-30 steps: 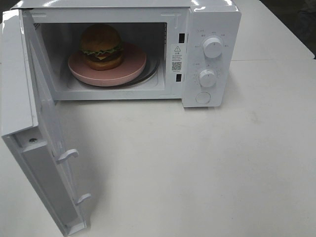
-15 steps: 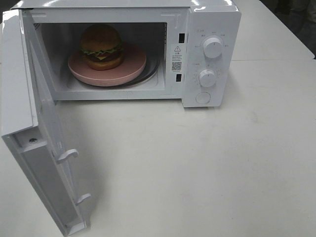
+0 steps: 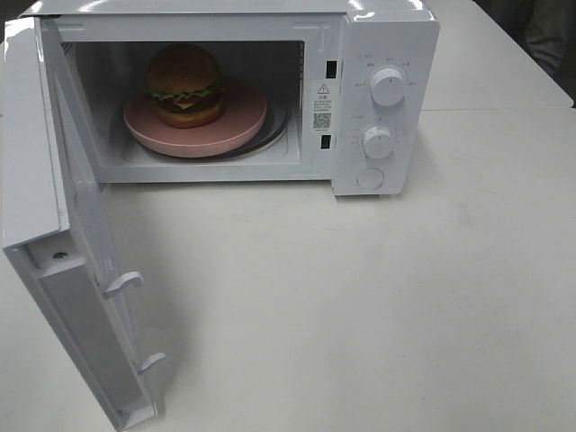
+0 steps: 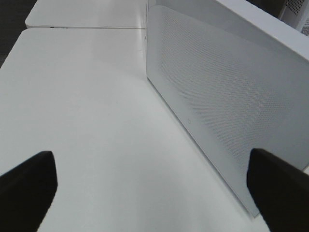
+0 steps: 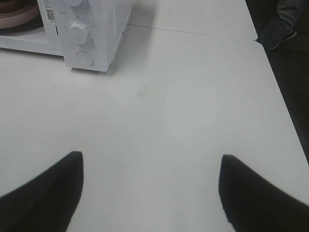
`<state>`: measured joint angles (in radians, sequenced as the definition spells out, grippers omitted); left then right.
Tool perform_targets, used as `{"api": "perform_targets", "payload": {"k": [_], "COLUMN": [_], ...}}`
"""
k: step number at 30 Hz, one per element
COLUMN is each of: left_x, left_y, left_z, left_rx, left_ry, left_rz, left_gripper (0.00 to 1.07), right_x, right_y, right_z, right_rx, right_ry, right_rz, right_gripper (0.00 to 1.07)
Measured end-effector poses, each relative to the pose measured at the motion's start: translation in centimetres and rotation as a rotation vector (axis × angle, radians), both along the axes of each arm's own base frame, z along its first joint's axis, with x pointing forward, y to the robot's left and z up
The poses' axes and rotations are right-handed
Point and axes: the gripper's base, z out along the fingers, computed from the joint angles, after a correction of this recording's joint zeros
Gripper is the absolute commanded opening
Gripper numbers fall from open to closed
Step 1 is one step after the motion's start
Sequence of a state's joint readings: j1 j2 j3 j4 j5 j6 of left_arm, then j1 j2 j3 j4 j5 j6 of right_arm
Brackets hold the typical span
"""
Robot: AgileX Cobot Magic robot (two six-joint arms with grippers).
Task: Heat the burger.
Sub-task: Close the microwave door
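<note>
Left pincer (image 4: 149, 162): jaws wide apart, empty; open door (image 4: 231, 96) close alongside.
Right pincer (image 5: 150, 157): apart, empty; we see open table (image 5: 169, 106) ahead.
Microwave (image 3: 387, 36): holds pink plate (image 3: 247, 121) with burger (image 3: 184, 85), well beyond the 2 pincers.

LEFT: your left black two-finger gripper (image 4: 152, 159) has its jaws spread wide, nothing between its dark fingertips (image 4: 26, 188) | RIGHT: your right black two-finger gripper (image 5: 150, 157) also stands wide apart and empty, its dark tapered fingers (image 5: 43, 198) angled downward
</note>
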<state>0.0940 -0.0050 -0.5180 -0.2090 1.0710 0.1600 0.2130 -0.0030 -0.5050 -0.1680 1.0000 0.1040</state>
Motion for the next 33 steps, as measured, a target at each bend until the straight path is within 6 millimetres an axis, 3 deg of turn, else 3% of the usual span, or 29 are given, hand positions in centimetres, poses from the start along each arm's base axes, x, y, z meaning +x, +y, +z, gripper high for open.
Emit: {"api": "perform_targets", "payload": {"k": [7,9,11,12,14,15,16,17,18,20,22,24,33], "left_x": [0.0,0.1,0.9,0.9,2.2,2.2,2.5,2.5,3.2,3.6,5.2,5.6,9.0], "left_y": [0.0,0.0,0.1,0.1,0.3,0.3,0.3,0.3,0.4,0.5,0.7,0.8,1.4], "left_z": [0.6,0.7,1.0,1.0,1.3,1.3,1.3,1.3,1.5,1.6,1.9,2.0,0.7], "left_rx": [0.0,-0.001,-0.006,-0.006,-0.012,-0.012,-0.014,-0.014,-0.017,-0.019,-0.025,-0.026,-0.037], "left_ry": [-0.031,-0.032,-0.021,-0.021,0.011,0.011,0.019,0.019,0.022,0.021,0.022,0.022,0.01], "left_rz": [0.004,0.005,0.01,0.01,0.017,0.017,0.019,0.019,0.024,0.028,0.041,0.045,0.088], "left_gripper": [0.96,0.9,0.77,0.77,0.61,0.61,0.49,0.49,0.39,0.33,0.04,0.0,0.0], "right_x": [0.0,0.0,0.0,0.0,0.0,0.0,0.0,0.0,0.0,0.0,0.0,0.0,0.0], "right_y": [0.0,0.0,0.0,0.0,0.0,0.0,0.0,0.0,0.0,0.0,0.0,0.0,0.0], "right_z": [0.0,0.0,0.0,0.0,0.0,0.0,0.0,0.0,0.0,0.0,0.0,0.0,0.0], "right_rx": [0.0,0.0,0.0,0.0,0.0,0.0,0.0,0.0,0.0,0.0,0.0,0.0,0.0], "right_ry": [0.0,0.0,0.0,0.0,0.0,0.0,0.0,0.0,0.0,0.0,0.0,0.0,0.0], "right_rz": [0.0,0.0,0.0,0.0,0.0,0.0,0.0,0.0,0.0,0.0,0.0,0.0,0.0], "right_gripper": [0.75,0.75,0.75,0.75,0.75,0.75,0.75,0.75,0.75,0.75,0.75,0.75,0.75]}}
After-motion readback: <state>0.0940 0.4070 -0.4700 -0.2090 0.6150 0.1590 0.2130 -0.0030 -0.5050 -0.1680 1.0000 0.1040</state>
